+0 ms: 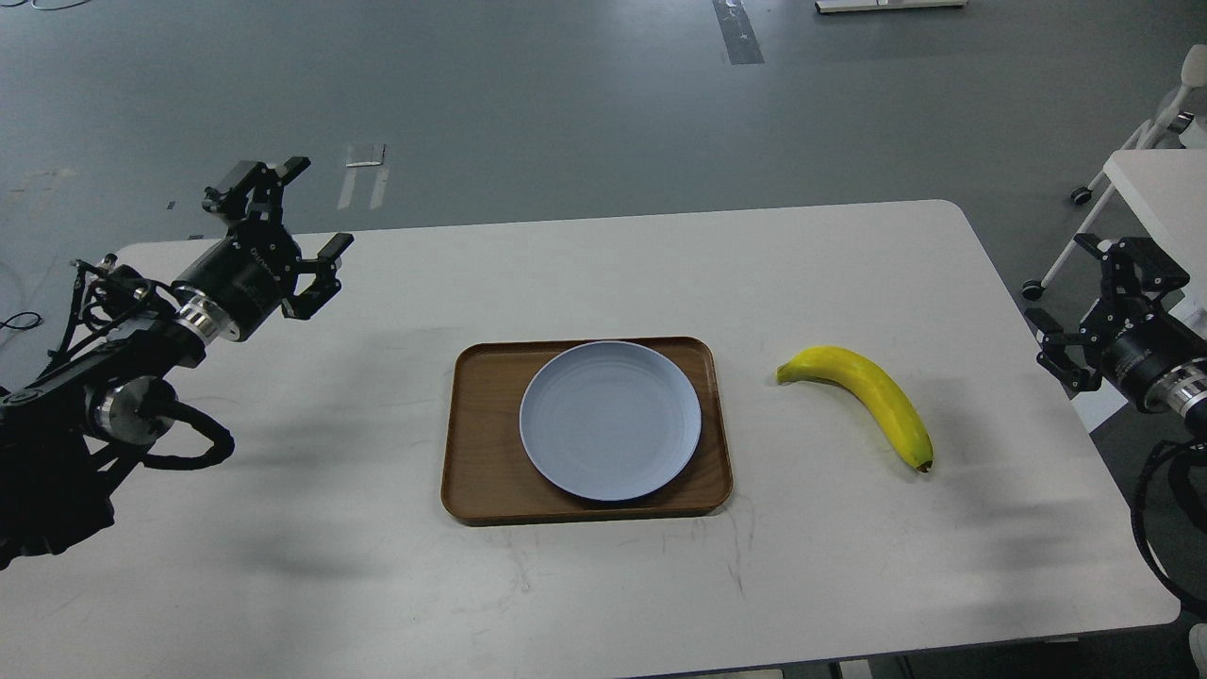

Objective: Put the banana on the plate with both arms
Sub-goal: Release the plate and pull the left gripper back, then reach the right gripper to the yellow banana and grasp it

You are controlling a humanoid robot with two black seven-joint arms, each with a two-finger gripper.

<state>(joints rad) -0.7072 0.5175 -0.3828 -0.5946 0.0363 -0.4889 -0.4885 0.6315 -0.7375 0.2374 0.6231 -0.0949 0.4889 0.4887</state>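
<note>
Sitting on the table (849, 283) right of the tray (481, 443): banana (868, 391), apart from the plate (610, 420) on that tray. Left gripper (306, 203) spread, empty, above table's left side. Right gripper (1084, 292) spread, off the right edge.

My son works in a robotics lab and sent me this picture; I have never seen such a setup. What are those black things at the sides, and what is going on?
The picture is taken from the robot's own head, looking down at a white table. The black things are its two arms. The left gripper, a two-fingered claw, is open and empty. The right gripper holds nothing; it is open too. A blue-grey plate sits on a brown tray. A banana lies on the table, right of the tray, untouched.
</note>
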